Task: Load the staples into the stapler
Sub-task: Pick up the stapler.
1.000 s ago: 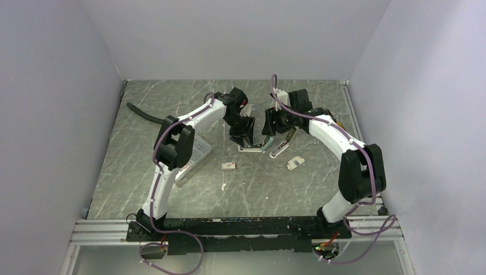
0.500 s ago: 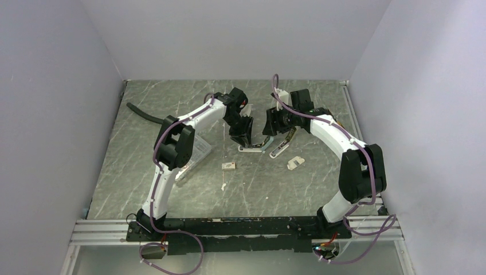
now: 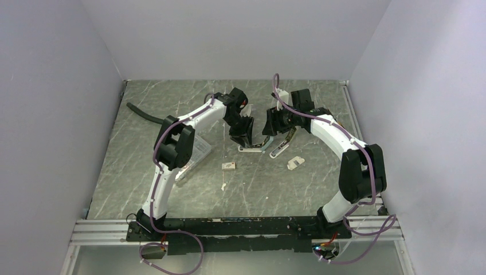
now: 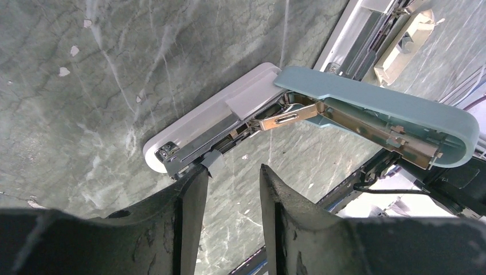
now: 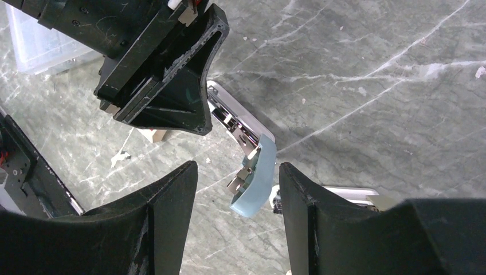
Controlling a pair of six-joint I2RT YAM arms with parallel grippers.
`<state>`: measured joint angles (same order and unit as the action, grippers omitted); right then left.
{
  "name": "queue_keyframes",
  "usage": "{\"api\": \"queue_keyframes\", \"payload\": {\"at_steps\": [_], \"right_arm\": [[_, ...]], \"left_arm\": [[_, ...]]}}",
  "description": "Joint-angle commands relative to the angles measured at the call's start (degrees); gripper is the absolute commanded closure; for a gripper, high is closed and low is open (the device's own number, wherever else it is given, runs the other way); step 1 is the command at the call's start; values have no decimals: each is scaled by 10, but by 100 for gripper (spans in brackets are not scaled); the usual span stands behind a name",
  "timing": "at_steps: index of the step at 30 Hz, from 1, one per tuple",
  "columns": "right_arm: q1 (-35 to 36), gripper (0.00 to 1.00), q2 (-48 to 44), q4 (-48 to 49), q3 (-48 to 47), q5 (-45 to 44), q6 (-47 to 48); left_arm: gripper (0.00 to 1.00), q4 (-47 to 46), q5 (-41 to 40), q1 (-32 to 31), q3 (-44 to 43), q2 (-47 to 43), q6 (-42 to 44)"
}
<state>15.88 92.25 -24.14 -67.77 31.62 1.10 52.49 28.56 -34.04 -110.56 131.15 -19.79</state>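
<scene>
- My left jaws stand narrowly parted with nothing between them; in the left wrist view only bare counter shows in the gap between my black fingers [image 4: 189, 213].
- The left fingertips are down at the free base end of the opened stapler with a white base and pale blue-grey top arm [image 3: 255, 145]. One tip is right against its metal end, but I cannot tell whether it presses on it.
- The white base [image 4: 213, 121] lies flat on the grey marbled counter [image 3: 155, 189]. The blue-grey top arm [image 4: 379, 112] is swung up and away, and the metal staple channel is exposed.
- My right jaws are wide apart. The tip of the blue-grey arm [image 5: 257, 184] sits in the gap between the right fingers [image 5: 172, 213], nearer one finger than the other. I cannot tell if it touches either.
- The tiny white cardboard staple box with a red mark [image 3: 228, 166] lies on the counter nearer the arm bases than the stapler. It is apart from both jaws.
- A second stapler, metal and opened [image 3: 280, 148], lies just beside the first, and a small white plastic piece [image 3: 295, 163] is near it.
- A clear plastic compartment case [image 3: 196, 154] lies beside my left arm.
</scene>
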Motion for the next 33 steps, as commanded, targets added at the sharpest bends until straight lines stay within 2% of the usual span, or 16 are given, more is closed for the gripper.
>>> {"api": "queue_keyframes", "payload": {"at_steps": [1,5,10,20,33], "right_arm": [[-2,42,-17,4,-4,16,3],[-2,42,-18,5,-3,20,2],[-2,42,-22,4,0,18,2],[-2,42,-25,7,3,23,-1],[-2,42,-34,10,8,32,-4]], "left_arm": [[55,-8,-17,-3,7,-4,14],[50,-8,-19,-4,8,-9,15],[53,-3,-41,-11,13,-15,23],[52,16,-99,-23,-11,-13,24],[52,24,-114,-35,-18,-23,26]]}}
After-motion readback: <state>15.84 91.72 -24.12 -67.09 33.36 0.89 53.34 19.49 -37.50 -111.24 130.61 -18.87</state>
